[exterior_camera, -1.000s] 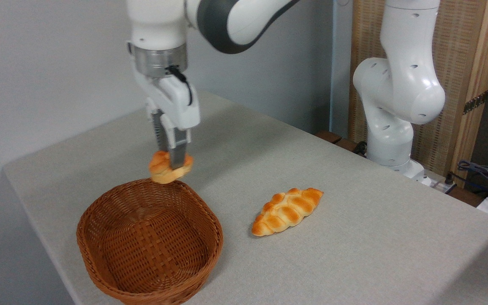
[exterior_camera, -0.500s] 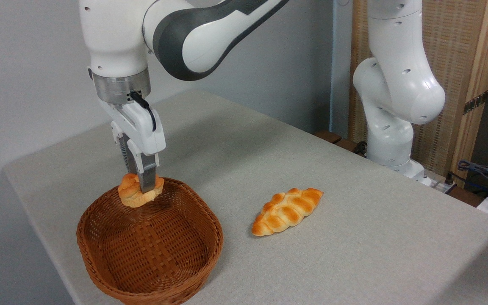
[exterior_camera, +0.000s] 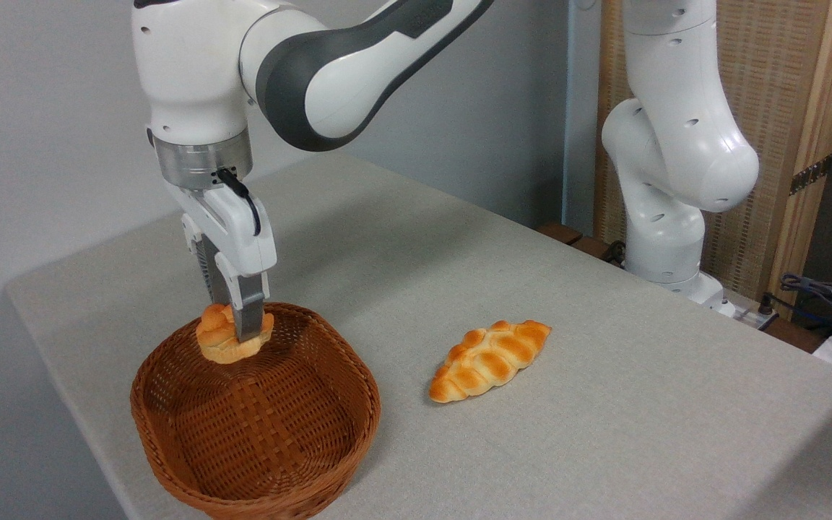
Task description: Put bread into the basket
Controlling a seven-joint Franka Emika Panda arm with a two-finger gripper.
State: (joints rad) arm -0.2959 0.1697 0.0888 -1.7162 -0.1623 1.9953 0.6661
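Bread (exterior_camera: pixel 232 342) has dropped a little lower than half a second ago and drifted slightly to the left, so that it now hangs inside the far left part of the basket (exterior_camera: pixel 358 426), its top still above the level of the back rim and clear of the woven floor; a second ago it was still outside, over the basket's far edge. The gripper (exterior_camera: pixel 237 334) points straight down with its fingers (exterior_camera: pixel 248 318) closed narrowly on the bun, one dark finger crossing the front of the orange, cracked top and the other hidden behind it. The bun sits right at the fingertips, its paler base showing just beneath them. To the right of the basket, apart from it, the braided loaf (exterior_camera: pixel 489 360) lies on the grey table (exterior_camera: pixel 604 404) in the same spot as before. The arm's white base (exterior_camera: pixel 665 217) stands at the table's far right edge. No brand, label or legible writing can be made out anywhere.
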